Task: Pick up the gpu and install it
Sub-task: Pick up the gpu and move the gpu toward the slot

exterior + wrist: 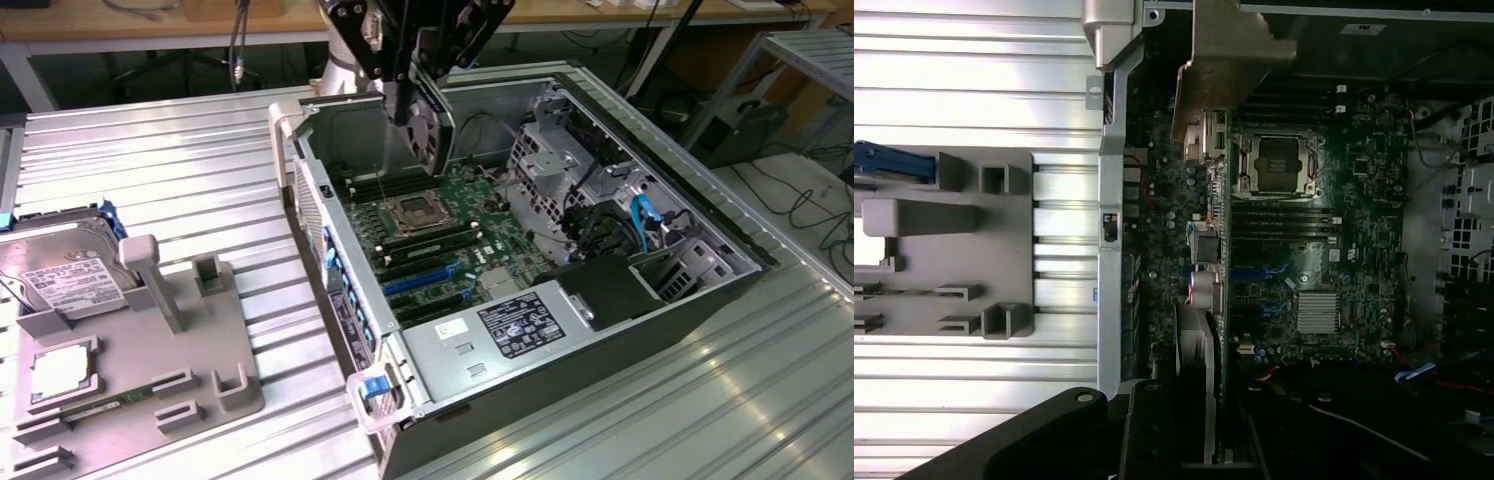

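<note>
Mind your alignment. The gpu [430,125] hangs on edge above the open computer case [747,270]. If you bring it down skewed, its lower edge could miss the blue expansion slots [420,278] and scrape the motherboard [447,235] or catch the case wall. A grip this narrow could also let the card swing or slip. Your claw [414,70] is clamped partway closed on the card's upper edge, and the card hangs directly beneath it, clear of the board.
</note>
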`<state>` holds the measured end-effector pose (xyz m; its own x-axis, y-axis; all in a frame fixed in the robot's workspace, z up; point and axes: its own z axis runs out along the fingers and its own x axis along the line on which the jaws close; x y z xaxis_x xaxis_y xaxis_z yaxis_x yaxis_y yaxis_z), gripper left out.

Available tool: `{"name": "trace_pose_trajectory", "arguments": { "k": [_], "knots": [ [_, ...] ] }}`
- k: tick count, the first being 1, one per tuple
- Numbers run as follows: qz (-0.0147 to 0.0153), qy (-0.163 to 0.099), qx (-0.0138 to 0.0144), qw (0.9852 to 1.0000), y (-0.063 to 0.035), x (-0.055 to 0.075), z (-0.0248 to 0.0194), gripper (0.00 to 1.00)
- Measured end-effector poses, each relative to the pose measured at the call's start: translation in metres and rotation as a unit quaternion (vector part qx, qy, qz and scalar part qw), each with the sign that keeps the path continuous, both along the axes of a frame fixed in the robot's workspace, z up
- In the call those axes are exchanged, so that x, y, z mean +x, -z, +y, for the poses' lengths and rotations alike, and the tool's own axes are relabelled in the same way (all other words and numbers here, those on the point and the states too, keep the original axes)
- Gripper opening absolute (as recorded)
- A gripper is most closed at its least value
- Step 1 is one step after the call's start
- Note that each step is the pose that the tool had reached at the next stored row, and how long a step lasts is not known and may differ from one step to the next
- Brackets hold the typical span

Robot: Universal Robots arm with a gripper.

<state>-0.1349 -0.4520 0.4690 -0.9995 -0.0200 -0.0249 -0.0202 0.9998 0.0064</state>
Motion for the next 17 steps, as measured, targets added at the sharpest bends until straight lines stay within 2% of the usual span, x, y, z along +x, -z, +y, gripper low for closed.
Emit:
{"name": "trace_pose_trajectory", "arguments": {
  "k": [5,17],
  "knots": [
    [0.0000,0.000,0.0000,1.0000,0.0000,0.005,0.0000,0.28],
    [0.0006,0.000,0.0000,1.0000,0.0001,0.033,0.0000,0.28]
  ]
}}
